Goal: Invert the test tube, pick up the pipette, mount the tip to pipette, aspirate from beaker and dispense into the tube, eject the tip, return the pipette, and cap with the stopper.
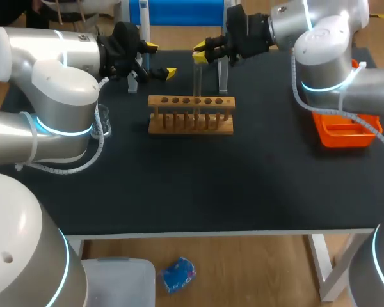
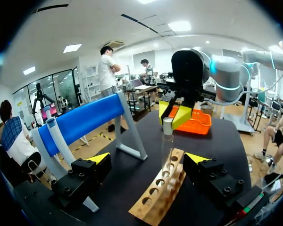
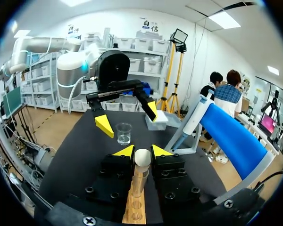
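Since tube (image 1: pixel 197 89) stands mouth-up in rack (image 1: pixel 191 125), right tool (image 3: pixel 142 153) clamps the stopper at its top, likely to cap it; left tool (image 2: pixel 148 158) hangs wide open nearby.

The rack (image 1: pixel 191 121) is tan, the table (image 1: pixel 211 185) black, the tray (image 1: pixel 338 138) orange, the test tube (image 1: pixel 197 86) clear.

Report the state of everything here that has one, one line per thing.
left claw: open, empty.
right claw: shut on the stopper.
test tube: vertical, mouth up, lower end at the rack.
rack: standing level, other holes empty.
beaker: upright, uncovered.
pipette: leaning on its stand, not picked up.
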